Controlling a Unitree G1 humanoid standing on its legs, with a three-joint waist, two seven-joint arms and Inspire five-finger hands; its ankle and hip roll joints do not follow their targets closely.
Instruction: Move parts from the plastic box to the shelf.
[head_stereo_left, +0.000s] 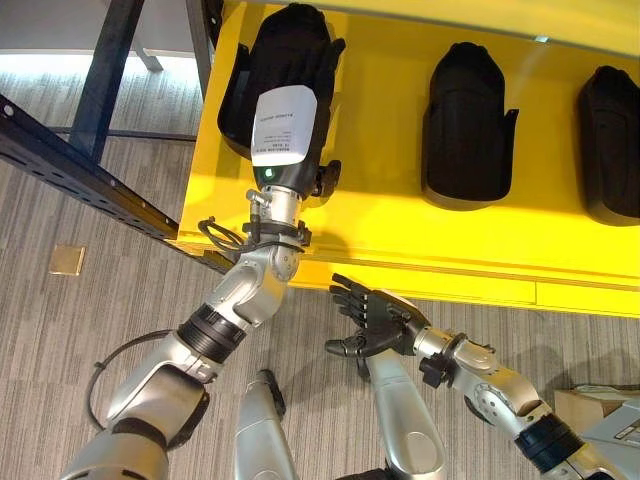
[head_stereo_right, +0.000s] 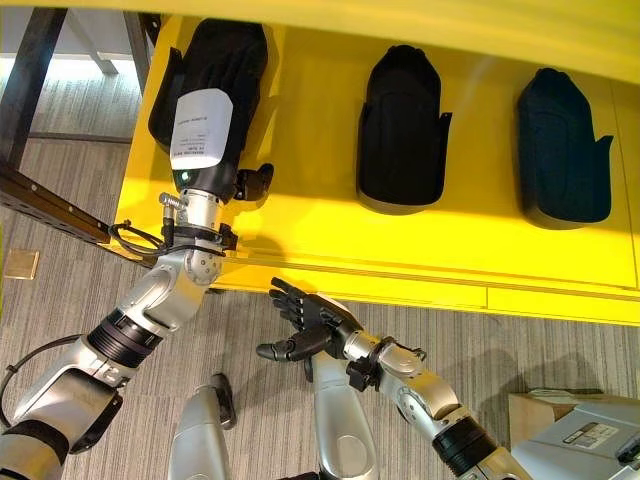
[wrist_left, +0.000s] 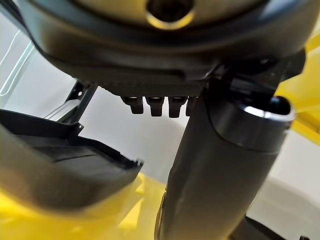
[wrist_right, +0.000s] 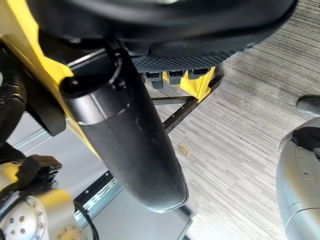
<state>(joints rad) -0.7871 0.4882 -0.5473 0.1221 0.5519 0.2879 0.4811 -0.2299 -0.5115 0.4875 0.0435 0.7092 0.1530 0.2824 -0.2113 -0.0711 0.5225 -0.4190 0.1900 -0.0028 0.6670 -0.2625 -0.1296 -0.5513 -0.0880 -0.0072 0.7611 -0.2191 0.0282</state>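
Three black moulded parts lie in a row on the yellow shelf (head_stereo_left: 400, 235). My left hand (head_stereo_left: 285, 125), with a white label on its back, rests over the leftmost part (head_stereo_left: 290, 40). In the left wrist view its fingers (wrist_left: 152, 105) look straight and the thumb (wrist_left: 225, 165) stands apart from them, with the part (wrist_left: 60, 165) beside the hand rather than clasped. The middle part (head_stereo_left: 468, 125) and the right part (head_stereo_left: 610, 140) lie untouched. Below the shelf's front edge, my right hand (head_stereo_left: 375, 320) hovers over the carpet, open and holding nothing, its thumb (wrist_right: 130, 145) spread away from the fingers.
A dark blue metal frame beam (head_stereo_left: 80, 175) runs along the shelf's left side. A brass floor plate (head_stereo_left: 67, 260) sits in the carpet at left. At the lower right stand a cardboard box (head_stereo_right: 530, 410) and a grey box (head_stereo_right: 590, 440).
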